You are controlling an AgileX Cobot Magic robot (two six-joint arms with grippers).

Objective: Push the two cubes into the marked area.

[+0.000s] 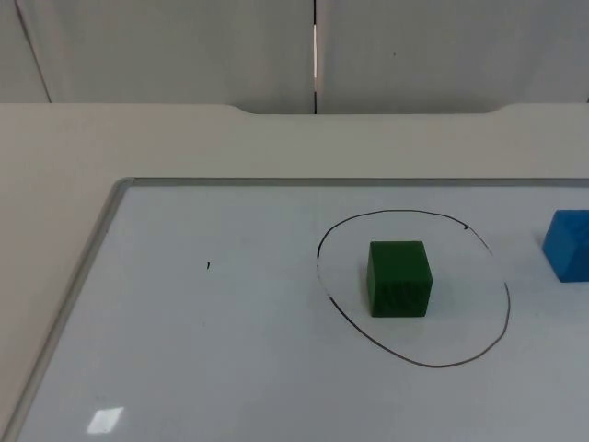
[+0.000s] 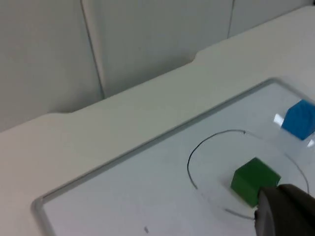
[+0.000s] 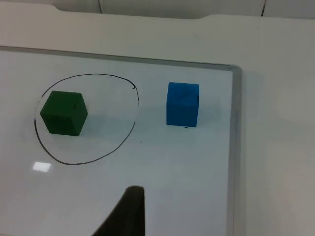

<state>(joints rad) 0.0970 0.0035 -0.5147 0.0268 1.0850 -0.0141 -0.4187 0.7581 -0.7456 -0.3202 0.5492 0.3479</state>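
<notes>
The green cube (image 1: 399, 278) sits upright inside the hand-drawn black ring (image 1: 497, 336), while the blue cube (image 1: 567, 245) stands outside it, beyond the right gripper's fingertip (image 3: 129, 206).

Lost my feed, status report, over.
Green cube inside drawn ring. Blue cube outside it, on whiteboard. Path between looks open.

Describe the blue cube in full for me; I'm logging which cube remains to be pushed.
The blue cube is a plain, solid-looking block of bright, even blue with crisp edges and faint dark smudges on its top face. It sits flat and upright on the whiteboard, outside the hand-drawn black circle, on the side away from the green cube, which lies inside the loop. It stands apart from the line and near the board's metal edge. Nothing touches it but the board beneath.
</notes>
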